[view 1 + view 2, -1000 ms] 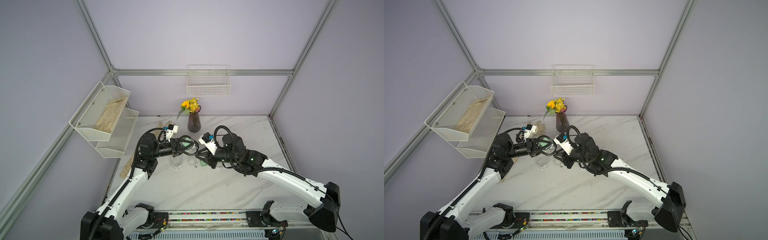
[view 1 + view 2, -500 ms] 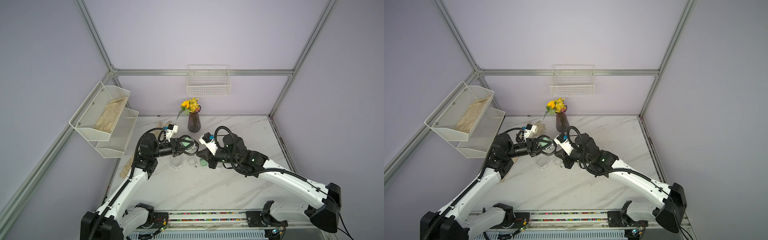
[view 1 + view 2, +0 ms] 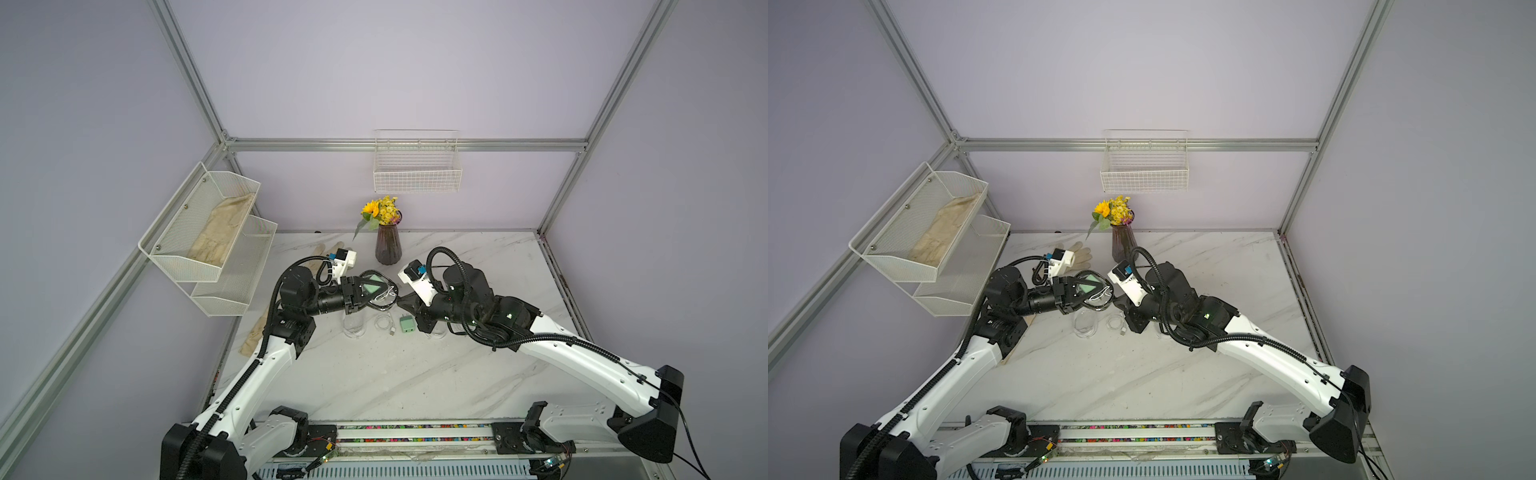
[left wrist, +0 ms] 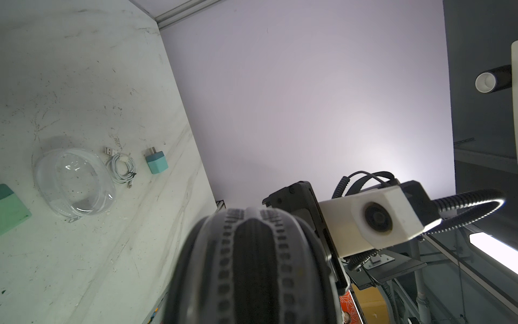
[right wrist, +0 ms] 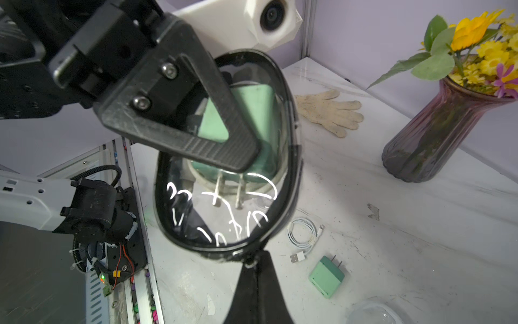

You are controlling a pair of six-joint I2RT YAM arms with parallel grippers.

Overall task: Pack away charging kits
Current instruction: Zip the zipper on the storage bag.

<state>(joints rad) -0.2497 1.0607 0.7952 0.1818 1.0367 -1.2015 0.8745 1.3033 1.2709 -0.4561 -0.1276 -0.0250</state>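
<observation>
My left gripper [image 3: 371, 293] is shut on a clear oval case [image 3: 377, 291] with a black zipper rim, held above the table. Inside it the right wrist view shows a mint green plug adapter [image 5: 258, 112] and white cable loops [image 5: 224, 213]. My right gripper [image 5: 253, 259] is shut on the zipper pull at the case's rim [image 5: 224, 251]. On the table below lie a coiled white cable [image 3: 384, 322] and a green adapter [image 3: 408, 324], also seen in the right wrist view as cable [image 5: 302, 238] and adapter [image 5: 326, 276]. In the left wrist view the zipper [image 4: 252, 266] hides the jaws.
An empty clear case [image 3: 354, 326] lies left of the cable, another [image 5: 372, 312] near my right gripper. A purple vase with flowers [image 3: 387, 245] stands behind. Cream gloves lie at the back [image 5: 329, 112] and the table's left edge [image 3: 255, 332]. Mesh shelves [image 3: 208, 232] and wire basket [image 3: 417, 170] hang on walls.
My right gripper's jaws have closed at the rim of the held case. Both arms have otherwise hardly moved.
</observation>
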